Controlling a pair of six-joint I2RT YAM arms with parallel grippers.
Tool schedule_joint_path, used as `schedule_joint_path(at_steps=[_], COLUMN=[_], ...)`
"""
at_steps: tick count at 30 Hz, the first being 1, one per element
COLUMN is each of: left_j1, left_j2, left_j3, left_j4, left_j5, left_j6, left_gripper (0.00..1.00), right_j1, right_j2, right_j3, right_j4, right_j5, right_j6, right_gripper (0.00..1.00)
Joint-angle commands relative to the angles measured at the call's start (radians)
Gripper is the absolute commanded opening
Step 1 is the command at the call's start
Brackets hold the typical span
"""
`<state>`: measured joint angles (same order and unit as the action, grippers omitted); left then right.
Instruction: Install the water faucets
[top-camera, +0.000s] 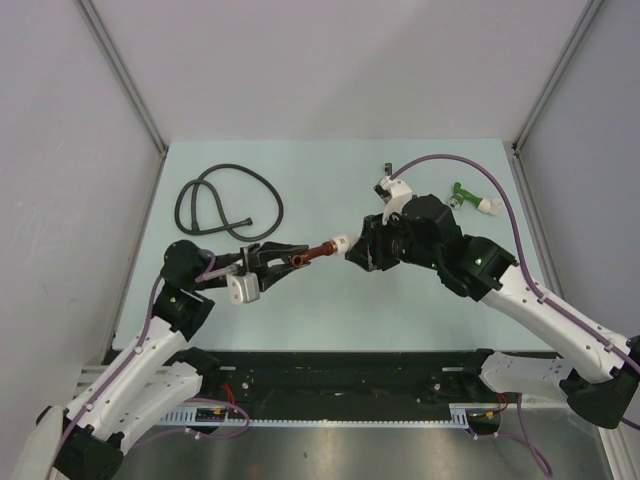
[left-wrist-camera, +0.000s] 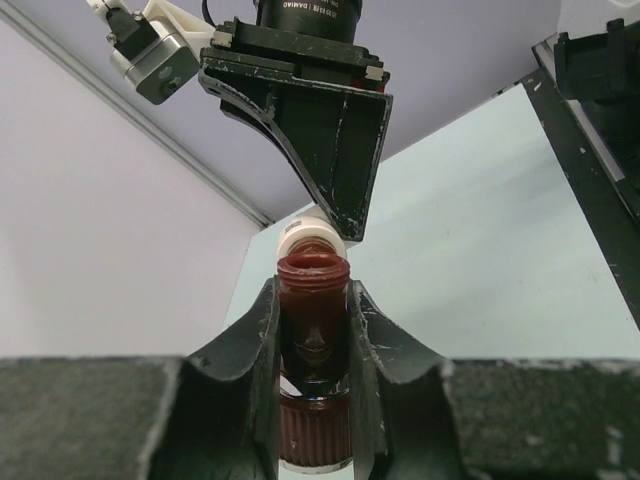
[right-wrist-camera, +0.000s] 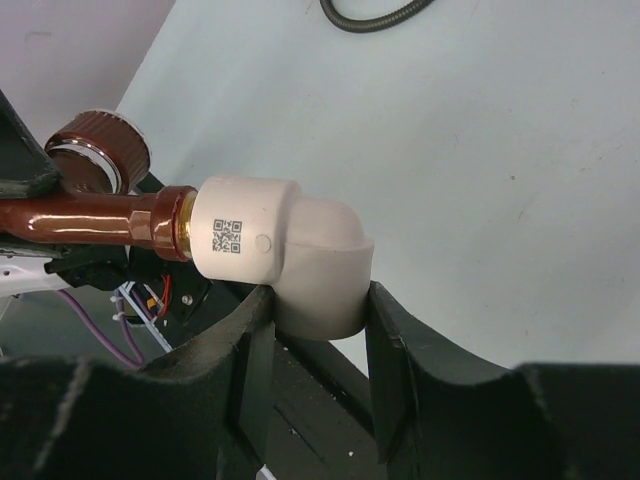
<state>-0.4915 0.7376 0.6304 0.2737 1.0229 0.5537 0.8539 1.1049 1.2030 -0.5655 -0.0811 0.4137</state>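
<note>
The reddish-brown water faucet hangs level above the table's middle, held between both arms. My left gripper is shut on its brown body, whose open mouth points up toward the camera. My right gripper is shut on the faucet's white elbow fitting; both fingers press the elbow's lower end. The brown stem enters the elbow's other end, with the ribbed knob behind it. The green faucet with its white elbow lies on the table at the far right.
A coiled black hose lies at the far left of the pale green table; a bend of the hose shows in the right wrist view. Grey walls close in the left, back and right sides.
</note>
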Motion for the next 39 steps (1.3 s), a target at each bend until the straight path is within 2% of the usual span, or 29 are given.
schedule_joint_path(at_steps=[1, 2, 6, 9, 10, 13, 14, 16, 25, 32, 33, 36, 37, 39], left_j1=[-0.024, -0.024, -0.024, -0.024, -0.025, -0.025, -0.025, -0.025, -0.025, -0.025, -0.025, -0.024, -0.024, -0.024], left_j2=[0.002, 0.006, 0.017, 0.019, 0.017, 0.011, 0.008, 0.009, 0.016, 0.016, 0.01, -0.003, -0.007, -0.02], left_j3=[-0.084, -0.095, -0.118, -0.118, -0.117, -0.06, -0.042, -0.002, 0.078, 0.088, 0.081, 0.048, 0.034, -0.003], left_j4=[0.273, 0.345, 0.418, 0.417, 0.407, 0.204, 0.058, -0.078, -0.349, -0.372, -0.363, -0.279, -0.178, -0.101], left_j5=[0.036, 0.029, 0.042, 0.087, 0.098, 0.123, 0.12, 0.106, 0.098, 0.086, 0.072, 0.057, 0.037, 0.025], left_j6=[-0.254, -0.302, -0.337, -0.318, -0.307, -0.149, -0.045, 0.024, 0.222, 0.252, 0.243, 0.175, 0.142, 0.056], left_gripper=[0.0, 0.0, 0.0, 0.0, 0.0, 0.0, 0.0, 0.0, 0.0, 0.0, 0.0, 0.0, 0.0, 0.0], right_j1=[-0.007, -0.006, -0.015, -0.029, -0.033, -0.062, -0.067, -0.073, -0.116, -0.127, -0.128, -0.131, -0.133, -0.136], right_j2=[-0.028, -0.03, -0.028, -0.027, -0.024, -0.016, -0.016, -0.016, 0.01, 0.01, 0.009, -0.005, -0.013, -0.019], right_j3=[0.064, 0.064, 0.064, 0.064, 0.064, 0.064, 0.064, 0.064, 0.064, 0.064, 0.064, 0.064, 0.064, 0.064], right_j4=[0.157, 0.156, 0.161, 0.162, 0.162, 0.159, 0.156, 0.156, 0.13, 0.133, 0.133, 0.133, 0.131, 0.13], right_j5=[-0.04, -0.04, -0.049, -0.071, -0.083, -0.141, -0.152, -0.163, -0.264, -0.269, -0.266, -0.255, -0.252, -0.24], right_j6=[0.013, 0.014, 0.022, 0.031, 0.033, 0.045, 0.045, 0.046, 0.039, 0.039, 0.039, 0.037, 0.036, 0.033], right_gripper=[0.18, 0.18, 0.18, 0.09, 0.01, 0.0, 0.0, 0.0, 0.0, 0.0, 0.0, 0.13, 0.22, 0.27])
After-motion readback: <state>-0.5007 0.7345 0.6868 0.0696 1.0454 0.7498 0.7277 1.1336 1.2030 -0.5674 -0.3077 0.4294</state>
